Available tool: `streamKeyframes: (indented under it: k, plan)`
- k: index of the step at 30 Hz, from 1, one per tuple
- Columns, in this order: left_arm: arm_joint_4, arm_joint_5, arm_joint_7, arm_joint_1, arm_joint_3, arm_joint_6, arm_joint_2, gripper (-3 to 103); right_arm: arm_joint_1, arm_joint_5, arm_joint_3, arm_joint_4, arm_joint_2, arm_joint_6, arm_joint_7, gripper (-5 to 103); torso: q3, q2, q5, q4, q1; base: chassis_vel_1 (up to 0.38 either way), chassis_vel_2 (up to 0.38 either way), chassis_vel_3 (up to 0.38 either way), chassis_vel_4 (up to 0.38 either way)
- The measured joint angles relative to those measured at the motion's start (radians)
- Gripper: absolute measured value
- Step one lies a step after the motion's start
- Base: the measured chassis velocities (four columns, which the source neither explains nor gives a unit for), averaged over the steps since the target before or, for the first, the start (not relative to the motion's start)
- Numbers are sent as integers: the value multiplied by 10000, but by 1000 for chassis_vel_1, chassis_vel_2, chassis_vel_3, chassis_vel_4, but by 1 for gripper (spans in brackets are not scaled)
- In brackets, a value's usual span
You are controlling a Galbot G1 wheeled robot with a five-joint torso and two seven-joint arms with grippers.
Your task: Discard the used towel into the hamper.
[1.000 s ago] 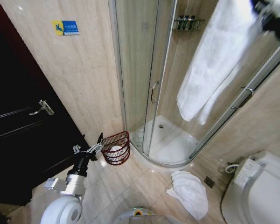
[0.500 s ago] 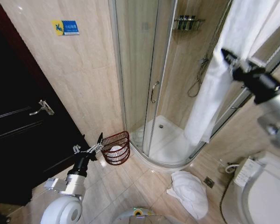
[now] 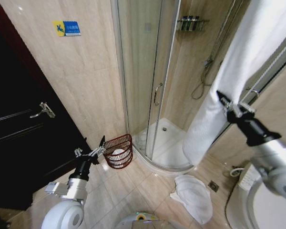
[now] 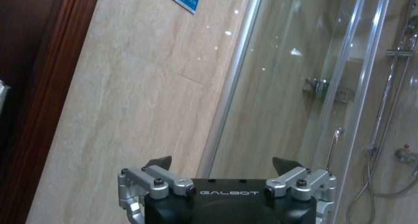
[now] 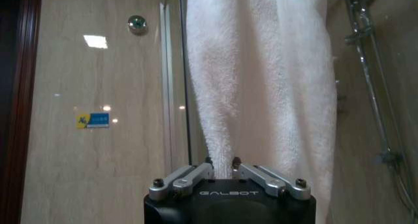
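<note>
A long white towel (image 3: 238, 71) hangs in front of the shower glass, its lower end near the shower tray. My right gripper (image 3: 223, 99) is shut on the towel's edge about halfway down. In the right wrist view the fingertips (image 5: 222, 161) pinch a fold of the towel (image 5: 261, 77). The hamper (image 3: 119, 151), a small dark reddish wire basket with something white inside, stands on the floor by the shower corner. My left gripper (image 3: 96, 149) hovers low just left of the hamper. It is open with nothing between its fingers (image 4: 160, 163).
A second white towel (image 3: 193, 196) lies crumpled on the floor tiles near the toilet (image 3: 264, 200). The curved glass shower door (image 3: 152, 90) stands behind the hamper. A dark door (image 3: 24, 124) is at the left.
My right arm has come down and toward me with the towel pinched, so the towel now hangs lower. The left arm and the hamper have not moved.
</note>
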Motion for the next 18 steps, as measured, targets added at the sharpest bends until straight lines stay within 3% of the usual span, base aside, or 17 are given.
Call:
streamKeyframes:
  k: [5,10,16,18]
  plan:
    - [0,0,0,0,0,0,0,100,-173,-1058,-679,-153,637,482,-466,4,0,0,0,-1,0,0,0,0,0]
    - [0,-1,0,-1,0,0,1,100,34,-1722,-1289,-289,1050,750,-350,4,0,0,-3,0,0,0,0,0,0]
    - [0,-1,0,-1,0,0,1,100,17,-3487,-2449,-832,1979,1474,-476,4,0,0,-1,0,0,0,0,0,0]
    - [-1,-1,0,0,0,0,1,100,-13,-3602,-2544,-891,2059,1541,-503,4,0,0,0,0,0,0,0,0,0]
